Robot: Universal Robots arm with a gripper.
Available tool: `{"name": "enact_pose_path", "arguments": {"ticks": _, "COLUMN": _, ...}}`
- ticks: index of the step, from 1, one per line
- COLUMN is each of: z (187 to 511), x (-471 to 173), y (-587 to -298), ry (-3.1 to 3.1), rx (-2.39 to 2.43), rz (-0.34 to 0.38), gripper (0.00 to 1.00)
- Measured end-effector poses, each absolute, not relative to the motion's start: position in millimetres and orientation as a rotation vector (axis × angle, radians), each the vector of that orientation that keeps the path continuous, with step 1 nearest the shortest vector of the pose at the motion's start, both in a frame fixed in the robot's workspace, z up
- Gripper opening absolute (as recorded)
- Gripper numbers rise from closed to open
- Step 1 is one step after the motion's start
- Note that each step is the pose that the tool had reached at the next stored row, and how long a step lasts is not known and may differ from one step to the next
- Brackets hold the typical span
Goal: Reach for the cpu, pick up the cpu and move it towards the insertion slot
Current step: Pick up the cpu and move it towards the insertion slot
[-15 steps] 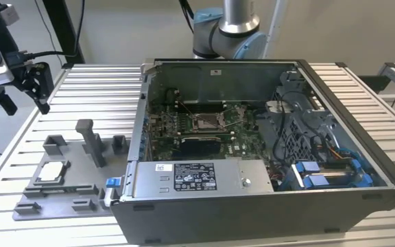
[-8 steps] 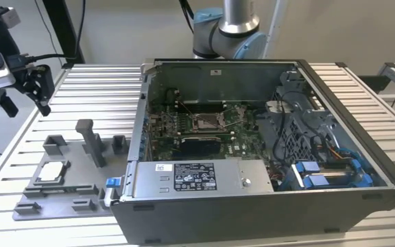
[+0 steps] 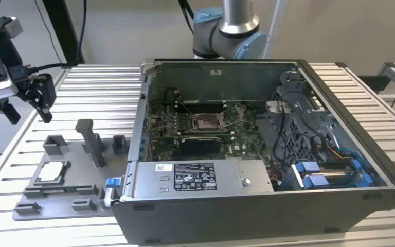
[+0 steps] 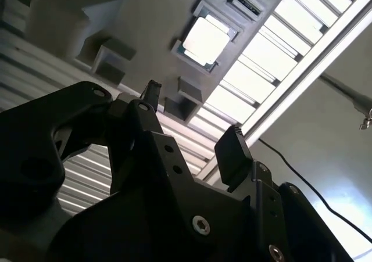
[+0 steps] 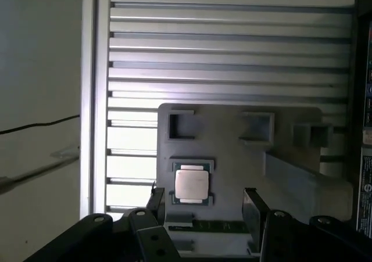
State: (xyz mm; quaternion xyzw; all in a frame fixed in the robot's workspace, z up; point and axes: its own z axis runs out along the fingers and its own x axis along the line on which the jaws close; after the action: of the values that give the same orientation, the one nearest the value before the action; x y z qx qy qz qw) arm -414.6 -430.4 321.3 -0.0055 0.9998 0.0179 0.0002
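Note:
The cpu [image 3: 52,172], a small square chip with a silvery top, lies flat in a pocket of the grey tray [image 3: 60,199] at the exterior view's left. My gripper [image 3: 29,116] hangs open well above the tray, with nothing between its fingers. In both wrist views the cpu [image 5: 192,183] [image 4: 204,40] sits below and just ahead of the gripper [image 5: 203,197] [image 4: 192,122]. The insertion slot [image 3: 204,121], framed in shiny metal, sits on the green board inside the open computer case.
The open computer case [image 3: 266,206] fills the table's middle and right, with a power supply [image 3: 197,177] at its front. Grey fixture blocks and a tall post [image 3: 88,136] stand on the tray. The arm's base [image 3: 228,31] stands behind the case. The table top is slatted metal [image 5: 232,47].

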Motion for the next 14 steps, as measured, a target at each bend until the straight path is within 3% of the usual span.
{"name": "enact_pose_path", "arguments": {"ticks": 14, "z": 298, "x": -415, "y": -438, "ry": 3.145, "rx": -0.013, "rz": 0.056, "gripper": 1.0}}
